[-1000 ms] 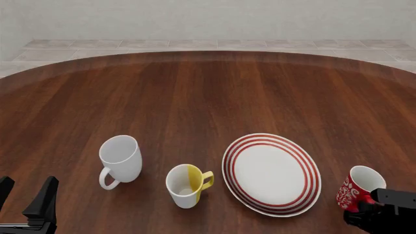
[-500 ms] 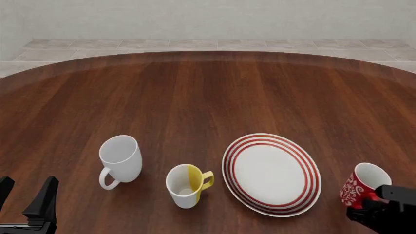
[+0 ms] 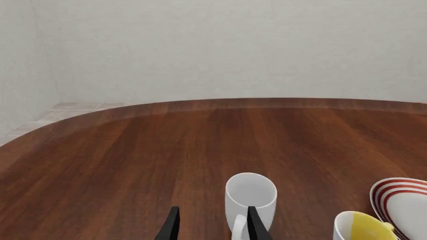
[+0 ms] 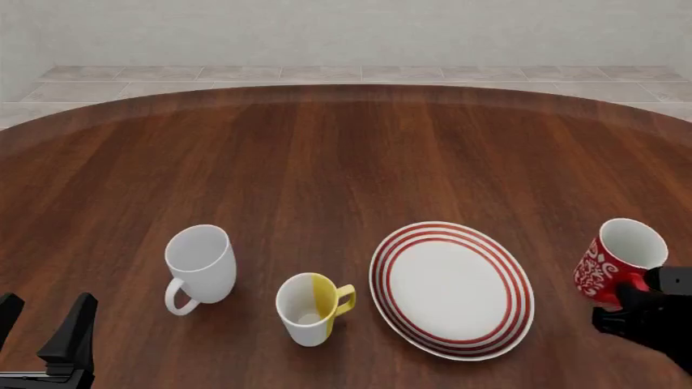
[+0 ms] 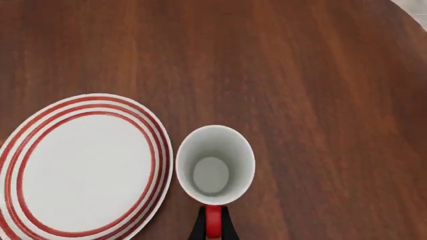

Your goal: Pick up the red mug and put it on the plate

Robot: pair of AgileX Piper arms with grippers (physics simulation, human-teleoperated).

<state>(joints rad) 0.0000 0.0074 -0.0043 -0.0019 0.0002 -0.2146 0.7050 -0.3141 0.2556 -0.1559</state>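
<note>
So there's three mugs and one plate on the dark wooden tabletop (image 4: 346, 146), plus two arms. Using the round white plate with red rings around its rim (image 4: 452, 289) as the anchor: the white-and-yellow ceramic mug (image 4: 311, 308) sits just left of it, the plain white ceramic mug (image 4: 200, 265) is further left again, and the small red ceramic mug with the white swirly pattern (image 4: 618, 262) is off the plate's right side, not on it, a strip of bare wood showing between them.

The right gripper (image 5: 213, 226) comes in from the lower right corner and has its two black fingers pinched on the red mug's handle. From the wrist camera you look straight down into the white inside of the mug, so it's upright; I can't tell for sure how far it is off the wood.

The left gripper (image 4: 44, 340) sits low at the near-left corner, far left of the plate, fingers spread apart with nothing between them, pointing forward toward the plain white mug.
</note>
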